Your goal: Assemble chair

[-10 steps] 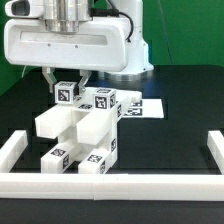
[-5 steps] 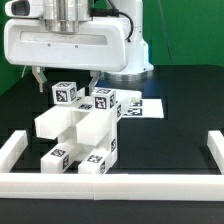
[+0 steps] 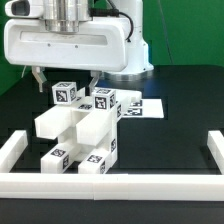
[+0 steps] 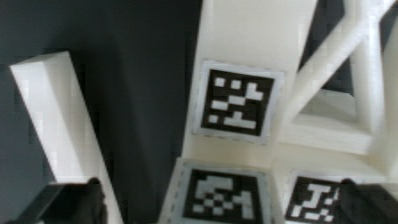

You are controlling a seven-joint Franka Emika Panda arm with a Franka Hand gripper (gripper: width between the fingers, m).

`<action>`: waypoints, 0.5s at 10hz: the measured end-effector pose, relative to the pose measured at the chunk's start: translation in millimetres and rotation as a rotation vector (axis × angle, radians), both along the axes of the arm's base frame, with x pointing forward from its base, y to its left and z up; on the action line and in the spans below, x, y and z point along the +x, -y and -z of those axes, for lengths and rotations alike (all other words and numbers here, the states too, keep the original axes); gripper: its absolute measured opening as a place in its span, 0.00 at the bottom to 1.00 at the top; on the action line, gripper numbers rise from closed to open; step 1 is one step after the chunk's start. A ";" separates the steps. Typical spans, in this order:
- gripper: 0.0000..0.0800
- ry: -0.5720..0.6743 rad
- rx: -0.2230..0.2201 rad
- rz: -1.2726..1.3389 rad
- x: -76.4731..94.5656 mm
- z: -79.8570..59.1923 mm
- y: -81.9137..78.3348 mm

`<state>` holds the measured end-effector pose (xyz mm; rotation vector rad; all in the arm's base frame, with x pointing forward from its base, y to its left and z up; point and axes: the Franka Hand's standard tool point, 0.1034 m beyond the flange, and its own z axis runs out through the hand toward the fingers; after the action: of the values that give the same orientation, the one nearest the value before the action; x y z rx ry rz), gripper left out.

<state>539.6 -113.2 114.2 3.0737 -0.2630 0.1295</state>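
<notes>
The chair [image 3: 82,130] stands in the middle of the black table, a stack of chunky white pieces with black-and-white tags. Its topmost tagged block [image 3: 67,93] sits at the upper part toward the exterior view's left. My gripper [image 3: 63,80] hangs straight over that block, open, one finger on each side and a gap to each. In the wrist view the chair's tagged white pieces [image 4: 240,100] fill the middle and right, and the dark fingertips [image 4: 71,205] show at the edge with the gripper [image 4: 222,208] holding nothing.
Low white border bars run along the exterior view's left [image 3: 12,150], front [image 3: 110,185] and right [image 3: 213,150]. The marker board [image 3: 148,106] lies flat behind the chair toward the exterior view's right. The arm's big white body [image 3: 70,40] hangs above.
The fingers have spread apart from the chair's top block and let it go. The block stays in place on the chair, and the arm has hardly moved.
</notes>
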 end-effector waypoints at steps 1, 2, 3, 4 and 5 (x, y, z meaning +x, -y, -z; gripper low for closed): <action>0.81 0.000 0.001 0.001 -0.1 -0.5 0.4; 0.81 -0.015 0.029 -0.001 -2.6 -8.1 2.3; 0.81 -0.002 0.048 0.011 -2.6 -18.7 6.2; 0.81 0.010 0.058 0.018 -3.1 -24.6 7.5; 0.81 0.013 0.060 0.019 -3.7 -25.7 7.0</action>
<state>535.8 -120.2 139.9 3.1299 -0.3028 0.1434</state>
